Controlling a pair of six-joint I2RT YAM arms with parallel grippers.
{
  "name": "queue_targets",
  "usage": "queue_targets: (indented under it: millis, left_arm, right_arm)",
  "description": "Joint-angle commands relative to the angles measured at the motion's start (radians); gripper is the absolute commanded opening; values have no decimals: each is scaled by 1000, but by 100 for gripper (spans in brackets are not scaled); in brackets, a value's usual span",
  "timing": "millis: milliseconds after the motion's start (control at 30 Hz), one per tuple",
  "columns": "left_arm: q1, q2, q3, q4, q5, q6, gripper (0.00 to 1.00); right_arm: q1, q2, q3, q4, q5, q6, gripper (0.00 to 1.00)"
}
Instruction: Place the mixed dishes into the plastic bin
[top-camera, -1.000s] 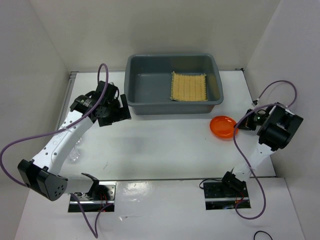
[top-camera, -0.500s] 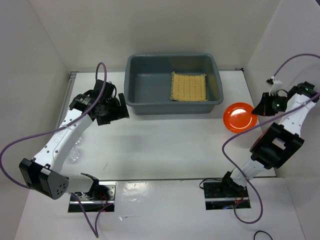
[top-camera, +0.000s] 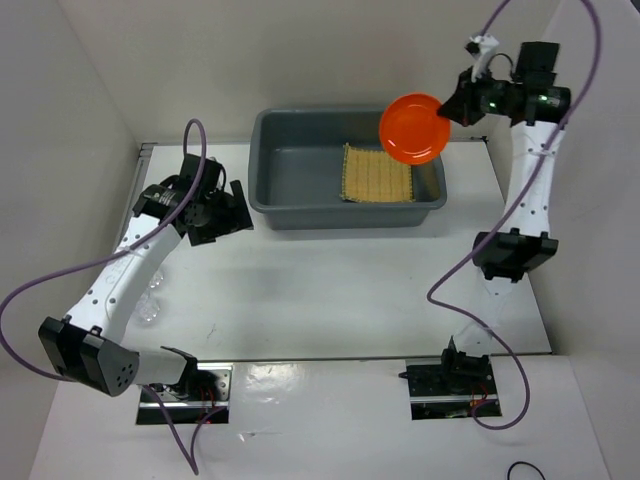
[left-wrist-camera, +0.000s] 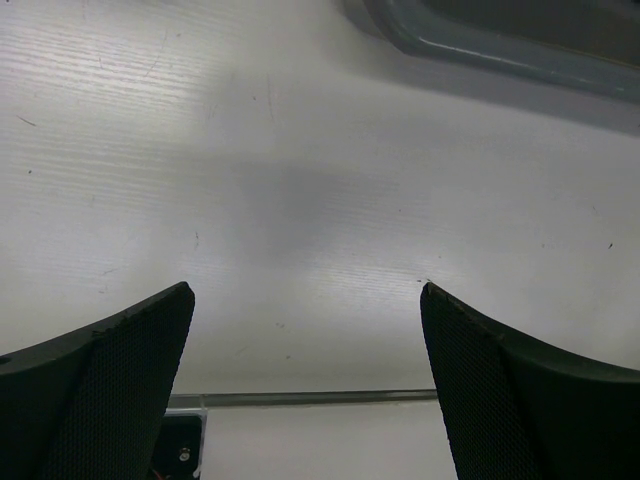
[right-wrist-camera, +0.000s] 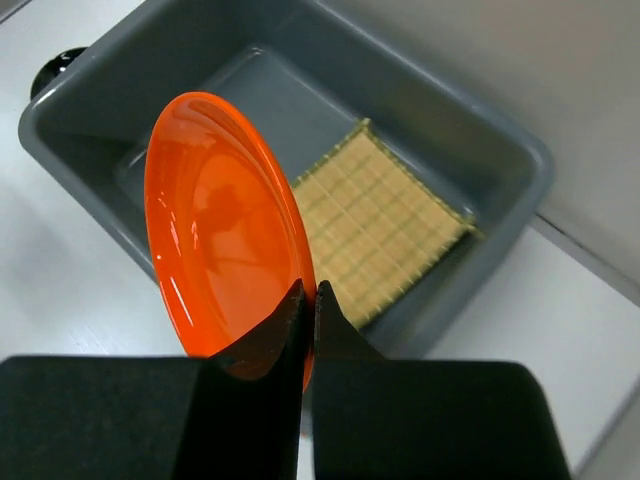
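My right gripper (top-camera: 452, 108) is shut on the rim of the small orange plate (top-camera: 413, 127) and holds it tilted, face up, high over the right rear part of the grey plastic bin (top-camera: 345, 215). The right wrist view shows the plate (right-wrist-camera: 215, 220) pinched between my jaws (right-wrist-camera: 308, 295), above the bin (right-wrist-camera: 420, 110). The tan bamboo mat (top-camera: 378, 173) lies flat in the bin's right half (right-wrist-camera: 390, 225). My left gripper (top-camera: 230, 212) is open and empty (left-wrist-camera: 305, 290) over bare table left of the bin. Clear cups (top-camera: 150, 305) lie by the left arm. I cannot make out the black plate.
The bin's front rim (left-wrist-camera: 500, 50) shows at the top of the left wrist view. White walls enclose the table on the left, back and right. The arm bases (top-camera: 185, 385) stand at the near edge, and purple cables loop off both arms.
My right arm lifted the orange plate from the table at the right and swung it up and back over the bin's right rear. My left gripper shifted slightly left.
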Motion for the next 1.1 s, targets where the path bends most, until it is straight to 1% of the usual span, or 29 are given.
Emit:
queue_targets:
  millis: [0,67,100,133,200,233,400,467,500,533,600,633,700,733,767,800,867,900,967,1000,1033,1067]
  left_arm:
    - [20,-10,48,2,-3,19,100]
    - [31,1,59,2,-3,19,100]
    - [31,16,73,-9,-3,30,100]
    - [43,16,86,-9,-3,30,100]
    - [52,41,87,-9,-12,30,100]
    - [52,41,96,-9,-12,30,100]
    - [72,65,87,12,-12,7,100]
    - [72,88,87,12,-12,-2,100]
    - [72,88,97,12,-12,-2,100]
    - [72,98,97,3,-12,-2,100]
    - [72,107,97,3,-12,-11,100]
    - [72,116,106,3,-12,-11,100]
    - [81,116,107,3,-21,-21,100]
    - [81,116,107,3,-21,-21,100]
    - [81,116,94,3,-21,-31,100]
    - [81,125,94,3,-21,-31,100]
    - [92,125,71,3,-21,-31,100]
    - [109,125,71,15,-21,-31,100]
    - [135,125,62,15,-11,-31,100]
    - [167,125,62,30,1,-31,100]
    - [187,125,48,44,14,-31,100]
    - [208,116,36,87,52,-22,100]
  right_arm:
    - [92,140,100,55,89,123,0]
    - [130,203,123,75,129,146,0]
    - [143,265,132,90,150,146,0]
    - [166,296,142,111,204,146,0]
    - [184,358,165,112,239,146,0]
    - [193,415,188,125,278,146,0]
    - [235,558,282,145,335,146,0]
    - [244,645,386,136,345,146,0]
    - [244,709,464,125,364,162,0]
    - [244,742,503,116,388,162,0]
    - [244,779,482,139,398,174,0]
    - [244,797,507,139,416,174,0]
    - [235,816,508,148,430,183,0]
    - [235,828,508,157,445,192,2]
    - [235,828,508,168,459,192,8]
    - [235,837,508,168,459,192,24]
    - [226,837,508,187,459,202,35]
    - [215,822,508,187,459,214,43]
    - [215,802,508,187,450,225,50]
    - [206,791,508,187,450,234,54]
    - [206,767,508,187,450,234,71]
    - [206,753,508,176,450,234,81]
